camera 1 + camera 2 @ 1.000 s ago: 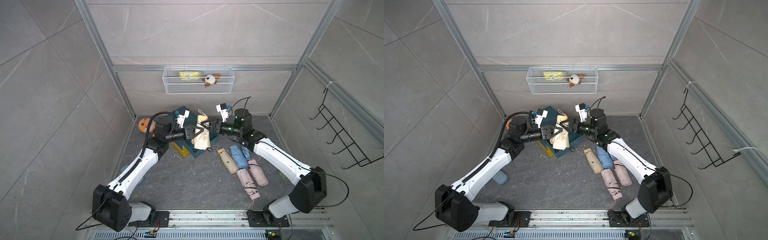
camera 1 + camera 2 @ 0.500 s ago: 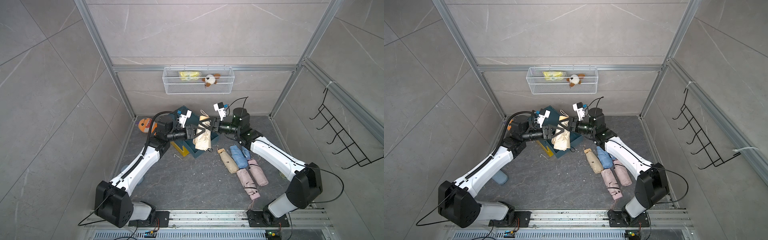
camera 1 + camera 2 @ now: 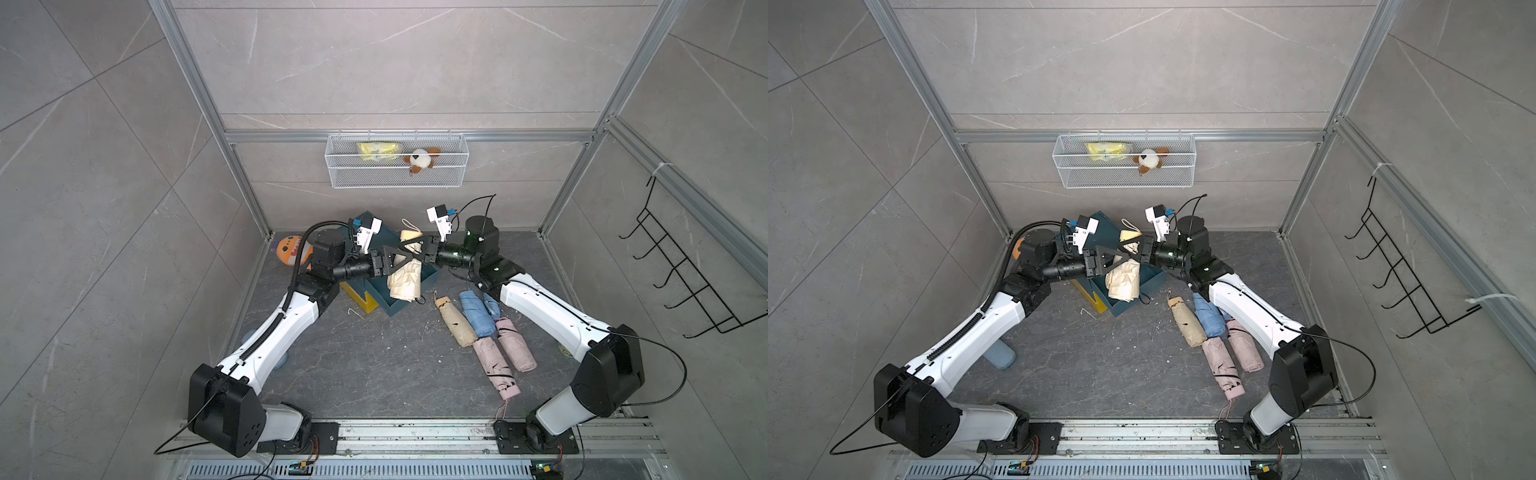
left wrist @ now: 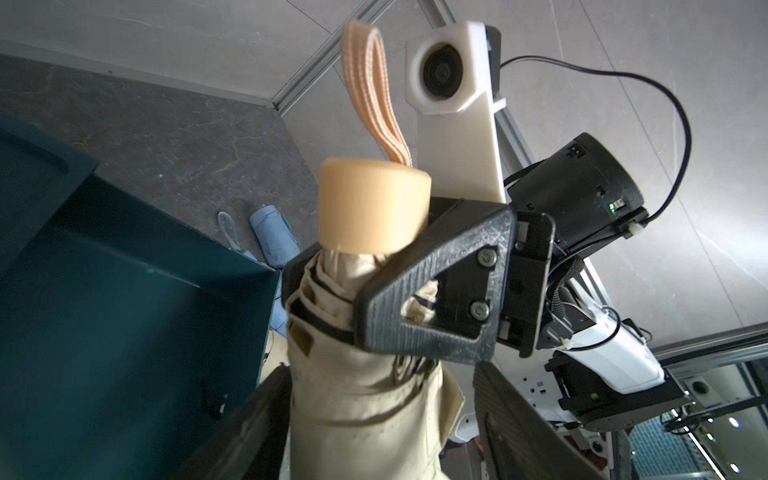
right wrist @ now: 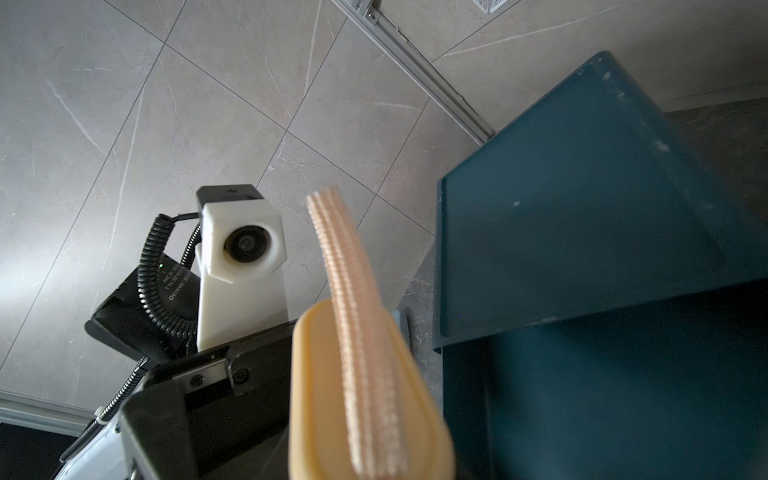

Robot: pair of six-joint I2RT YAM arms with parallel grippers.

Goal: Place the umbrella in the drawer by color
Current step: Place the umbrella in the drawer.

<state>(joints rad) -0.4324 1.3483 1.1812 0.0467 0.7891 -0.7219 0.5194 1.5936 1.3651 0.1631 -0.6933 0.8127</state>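
Note:
A cream folded umbrella [image 3: 405, 282] [image 3: 1123, 282] [image 4: 365, 407] hangs upright, its lower end above the open teal drawer [image 3: 428, 276] [image 3: 1152, 279] [image 4: 124, 332]. My right gripper [image 3: 419, 248] [image 3: 1139, 251] [image 4: 328, 291] is shut on it just under the peach handle [image 4: 372, 208] [image 5: 365, 395]. My left gripper [image 3: 401, 259] [image 3: 1119, 259] [image 4: 380, 374] stands open around the canopy lower down, with a gap beside one finger [image 4: 511, 415]. The right gripper's own fingers are hidden in the right wrist view.
A yellow drawer [image 3: 359, 297] sticks out beside the teal one. On the floor lie a tan umbrella [image 3: 455, 322], a blue one [image 3: 476, 313] and two pink ones [image 3: 496, 363]. An orange toy [image 3: 289, 249] sits by the left wall. A wire basket [image 3: 395, 160] hangs on the back wall.
The right gripper came in and closed on the umbrella below its handle. The left gripper, shut on the umbrella before, has opened. The umbrella stays over the teal drawer.

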